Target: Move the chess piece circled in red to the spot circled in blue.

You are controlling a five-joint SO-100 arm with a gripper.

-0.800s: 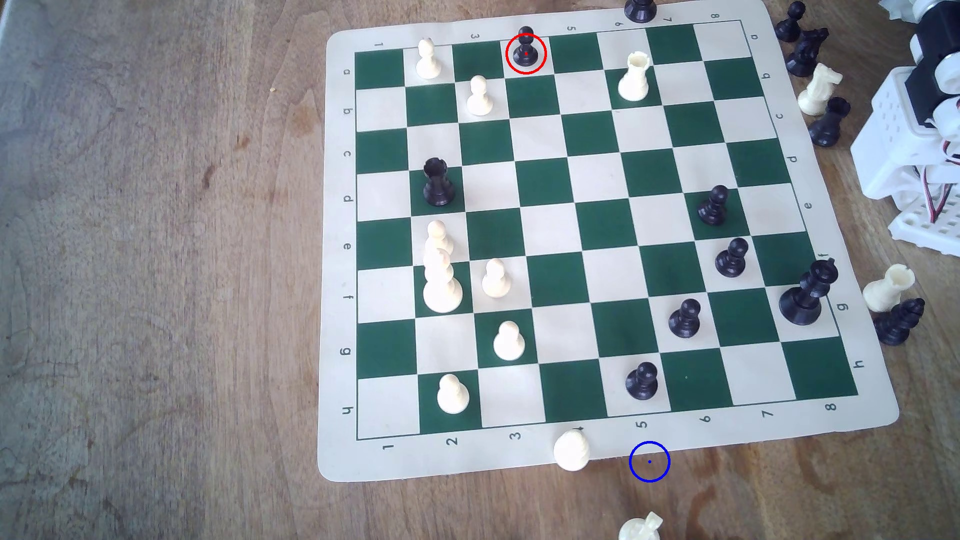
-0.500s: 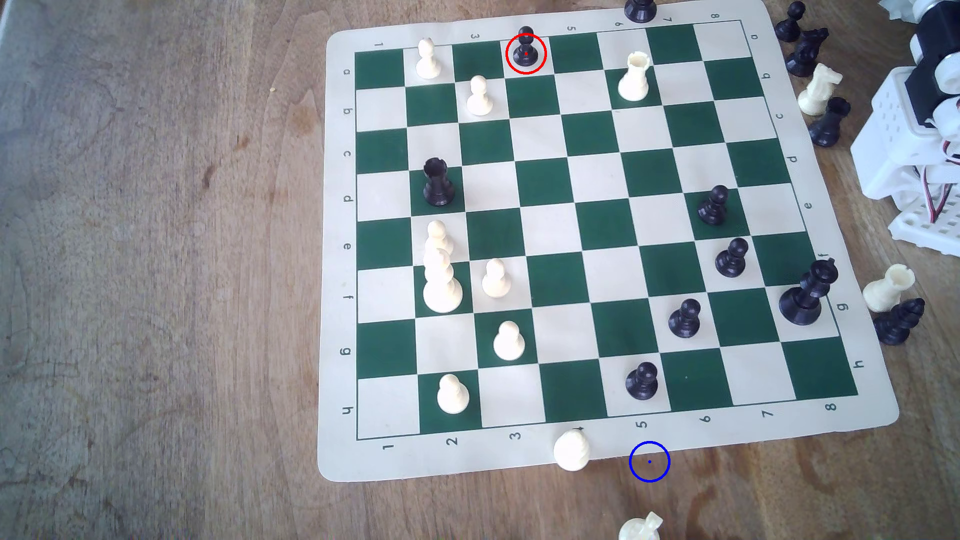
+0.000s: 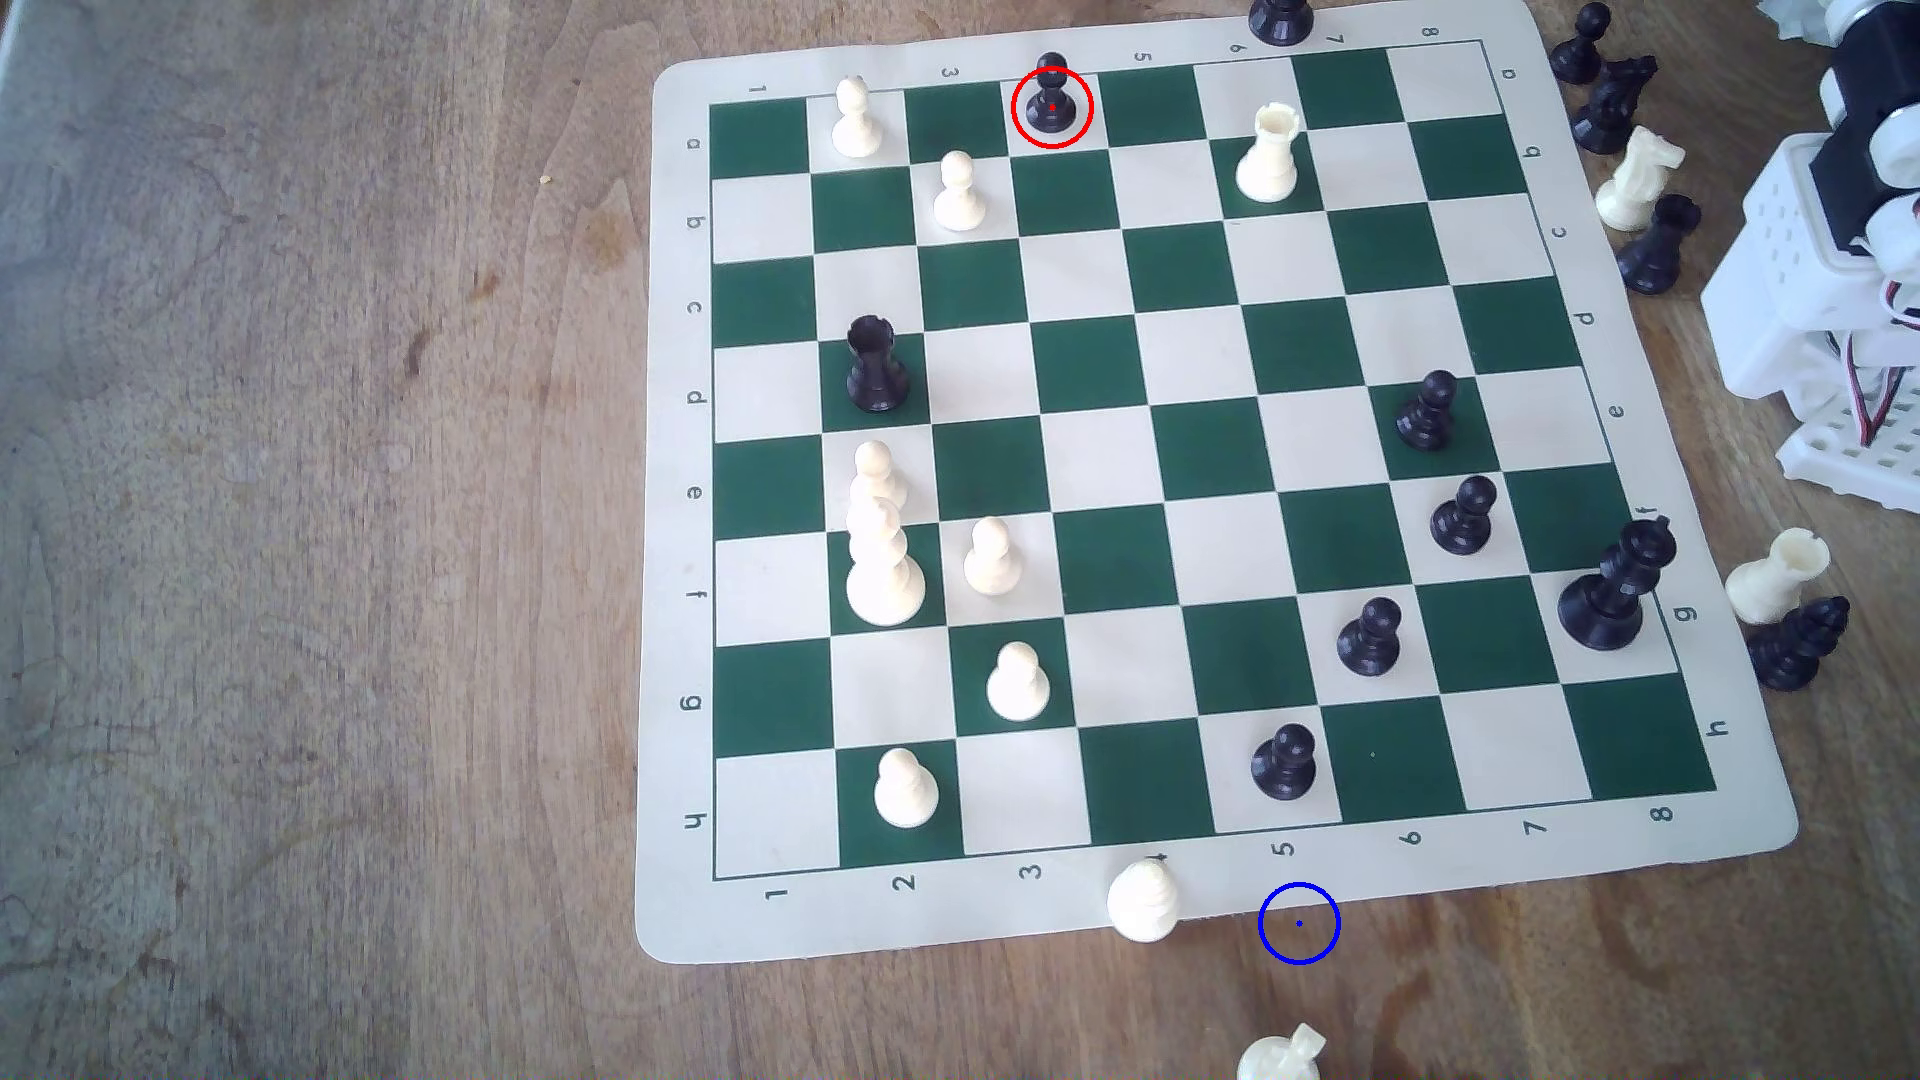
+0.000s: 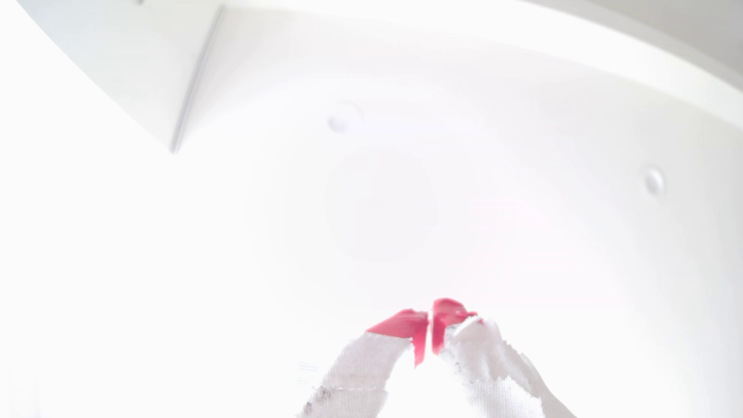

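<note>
- Small black plastic pawn in red ring, upright at far edge of green-and-cream chess mat.
- Thin blue ring at mat's near edge, on wooden worktop.
- Red-tipped white hand pressed together, holding nothing.

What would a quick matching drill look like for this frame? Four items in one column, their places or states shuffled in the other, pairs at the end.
Items
1. black pawn circled in red
2. blue ring
3. black rook
4. tool

Places or states
A. on a green square in row d, toward the exterior view's left
B. red-tipped jaws closed together, nothing between them
C. far edge of the board, near column 4
D. on the near edge of the mat, below the printed 5

Pairs: 1-C, 2-D, 3-A, 4-B
</note>
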